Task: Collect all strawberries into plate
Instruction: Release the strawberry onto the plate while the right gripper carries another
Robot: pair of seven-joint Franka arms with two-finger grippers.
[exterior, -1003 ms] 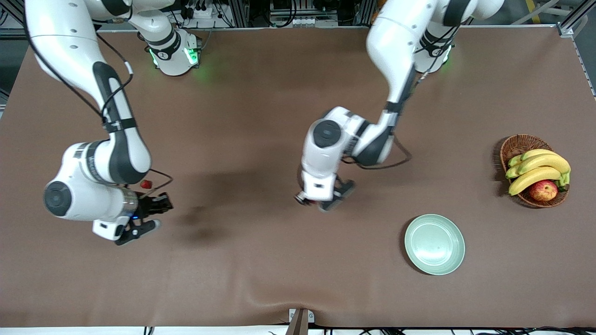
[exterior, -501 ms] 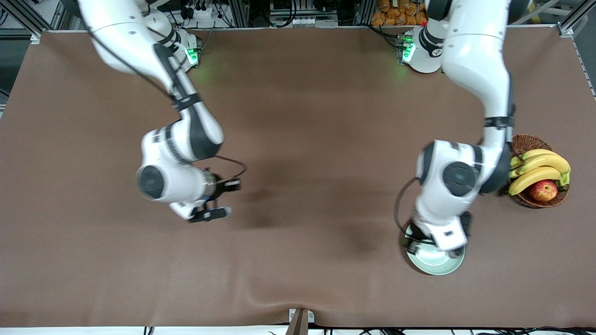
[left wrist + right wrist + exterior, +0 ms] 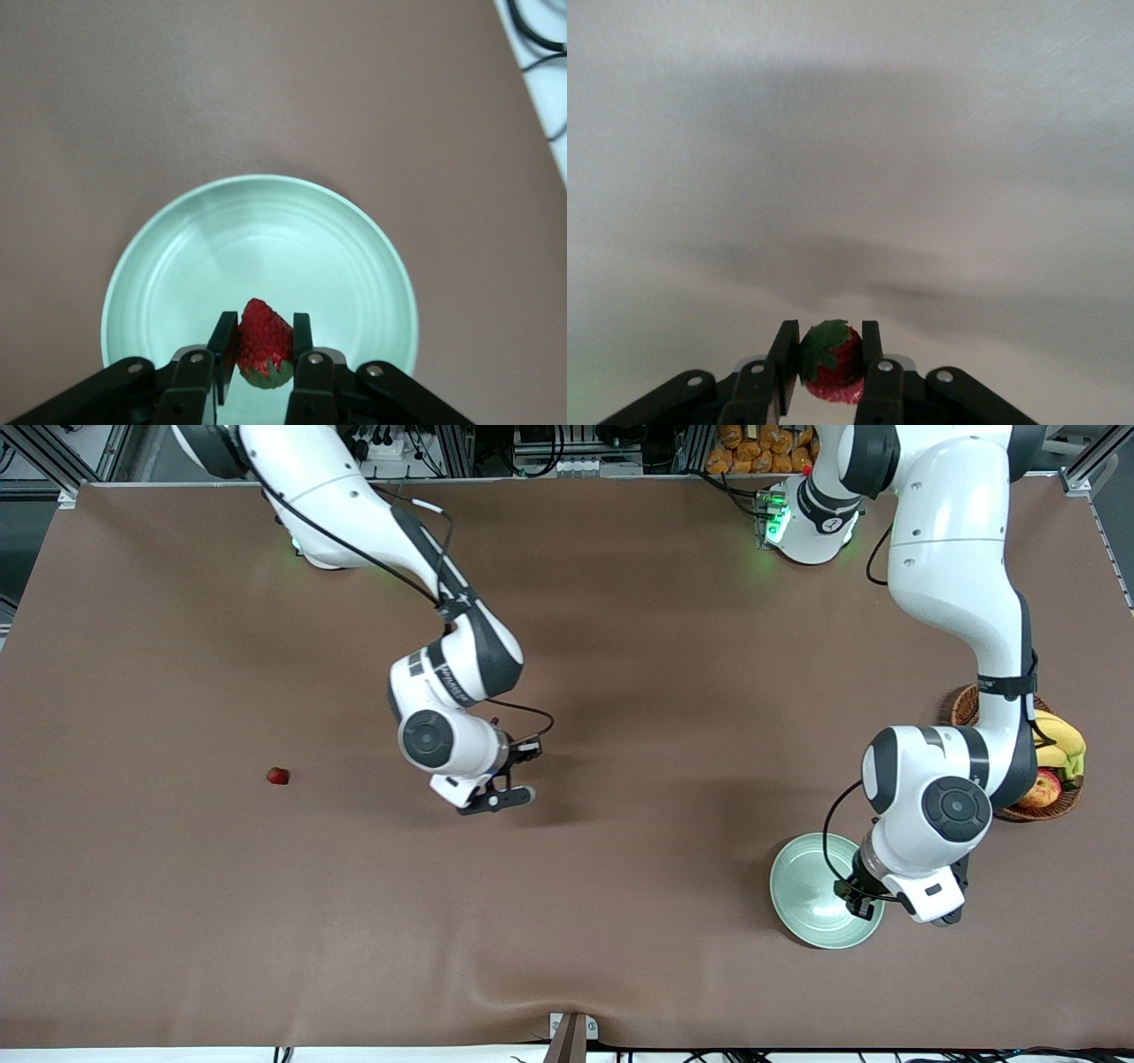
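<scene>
Table cloth [image 3: 620, 646]: plain brown, matte, covering the whole work surface. I read a low ripple [image 3: 523, 992] in it near 6 o'clock, just above a small metal bracket [image 3: 571, 1035] at the edge. A white strip [image 3: 886, 1056] with dark cables runs along that edge. Aluminium frame rails [image 3: 1088, 460] show at 1 o'clock and at 11. A power strip [image 3: 390, 444] with plugs sits around 12, and a heap of orange-brown lumps [image 3: 753, 444] beside it. Light is soft; the shadows [image 3: 638, 775] on the cloth are faint and blurred.
</scene>
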